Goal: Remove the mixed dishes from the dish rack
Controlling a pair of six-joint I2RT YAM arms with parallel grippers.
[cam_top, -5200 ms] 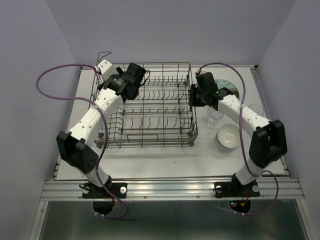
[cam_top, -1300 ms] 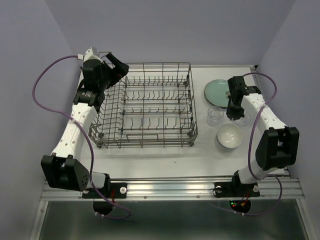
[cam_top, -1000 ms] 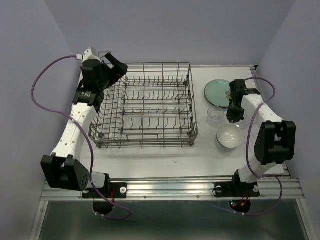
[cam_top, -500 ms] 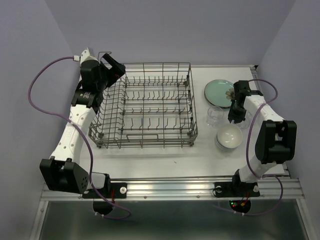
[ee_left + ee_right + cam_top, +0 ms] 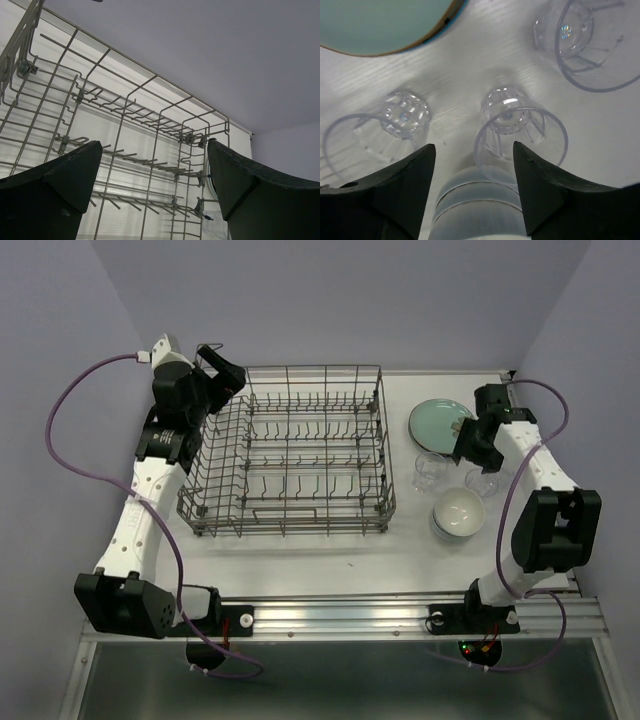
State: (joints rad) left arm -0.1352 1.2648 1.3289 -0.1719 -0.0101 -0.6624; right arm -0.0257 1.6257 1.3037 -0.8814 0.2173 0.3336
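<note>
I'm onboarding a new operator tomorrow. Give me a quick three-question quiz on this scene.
1. True or false: the white bowls sit stacked outside the dish rack.
2. How many clear glasses does the right wrist view show? A two, B three, C four.
3. Fill in: the right claw is ___ (open or shut).
Key: 1 true; 2 B; 3 open.
</note>
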